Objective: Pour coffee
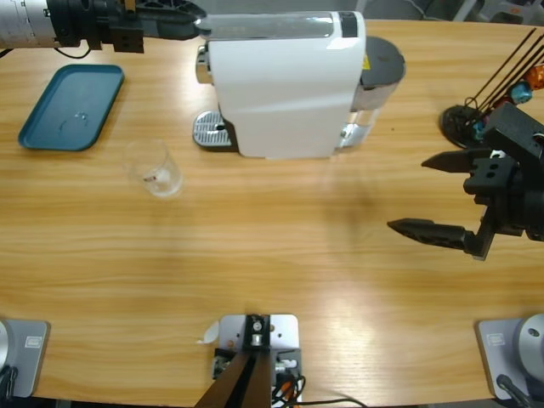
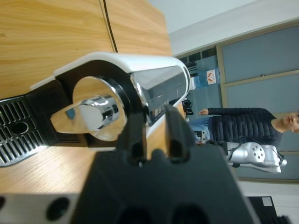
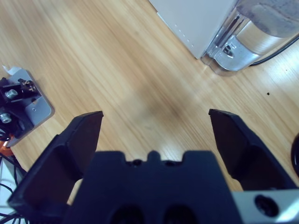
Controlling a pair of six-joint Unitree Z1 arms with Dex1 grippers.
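Note:
A white coffee machine (image 1: 285,85) stands at the table's far middle, its metal drip tray (image 1: 212,132) facing left. My left gripper (image 1: 200,27) reaches in from the upper left and is shut on the machine's chrome lever (image 2: 156,86), which runs between its jaws (image 2: 154,116). A clear glass tumbler (image 1: 155,168) stands on the table in front of the drip tray, off to its left. It looks empty, and the coffee is out of view. My right gripper (image 1: 406,194) hovers open at the right, over bare wood (image 3: 156,119), holding nothing.
A teal tray (image 1: 72,106) lies at the far left. A black stand with thin rods (image 1: 466,123) sits at the far right, behind my right arm. The machine's water tank (image 3: 254,35) faces right. A person (image 2: 243,126) stands far off in the room.

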